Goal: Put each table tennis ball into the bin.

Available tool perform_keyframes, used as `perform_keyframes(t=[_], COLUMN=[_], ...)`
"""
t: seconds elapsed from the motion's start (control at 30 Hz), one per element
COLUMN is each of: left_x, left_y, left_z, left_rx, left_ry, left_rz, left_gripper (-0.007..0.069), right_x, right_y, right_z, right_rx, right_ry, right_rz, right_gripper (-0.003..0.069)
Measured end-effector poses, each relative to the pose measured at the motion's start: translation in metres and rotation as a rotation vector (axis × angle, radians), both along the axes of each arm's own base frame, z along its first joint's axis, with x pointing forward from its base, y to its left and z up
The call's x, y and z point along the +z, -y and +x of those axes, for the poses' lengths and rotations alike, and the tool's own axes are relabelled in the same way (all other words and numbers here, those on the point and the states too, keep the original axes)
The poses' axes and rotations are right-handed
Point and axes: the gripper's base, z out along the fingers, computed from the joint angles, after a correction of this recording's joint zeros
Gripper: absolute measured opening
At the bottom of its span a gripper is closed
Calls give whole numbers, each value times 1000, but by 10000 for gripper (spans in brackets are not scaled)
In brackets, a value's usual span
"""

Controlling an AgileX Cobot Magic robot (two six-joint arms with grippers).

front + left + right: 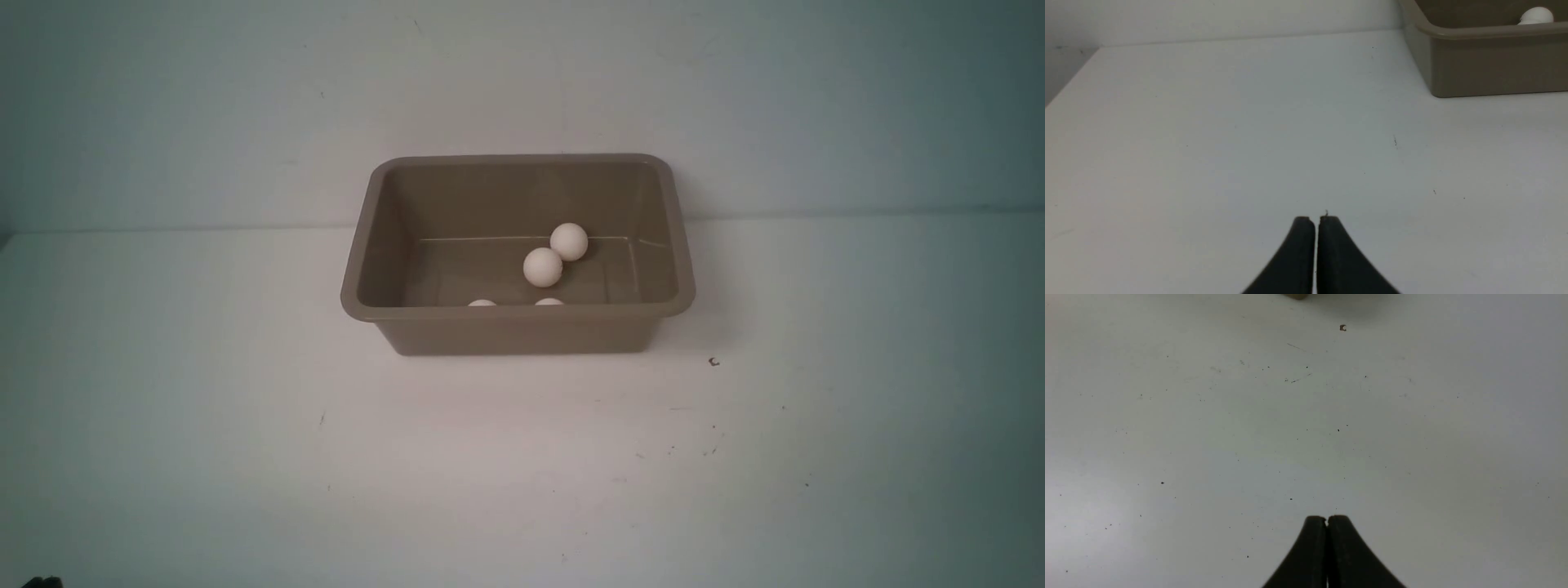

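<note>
Table tennis balls [543, 267] are lying inside the bin [522, 331]; we are seeing both grippers, left gripper [1315, 220] and right gripper [1327, 519], pressed closed, holding nothing.

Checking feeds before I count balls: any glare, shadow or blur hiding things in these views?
Front view: soft, even light, corners dim; the near wall of the bin hides all but the tops of two balls. Left wrist view: sharp, one ball peeks above the rim. Right wrist view: even light, only table specks and the shut right end effector.
</note>
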Motion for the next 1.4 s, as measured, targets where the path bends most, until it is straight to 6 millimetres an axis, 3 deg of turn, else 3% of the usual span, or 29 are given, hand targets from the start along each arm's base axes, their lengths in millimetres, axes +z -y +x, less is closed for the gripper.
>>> perform_keyframes(t=[0.5,0.83,1.0,1.4], left_x=[0,0,0,0], left_y=[0,0,0,0], left_z=[0,0,0,0], left_rx=[0,1,1,1], left_ry=[0,0,0,0], left_rz=[-1,-1,-1,-2], left_gripper=[-4,-4,-4,-4], right_x=[2,22,5,-76], right_y=[6,25,29,31], right_z=[1,-1,-9,-14], right_rx=[-61,-371,-439,-491], right_ry=[30,343,413,469], right_rz=[-14,108,109,131], right_gripper=[-17,-17,-17,-17])
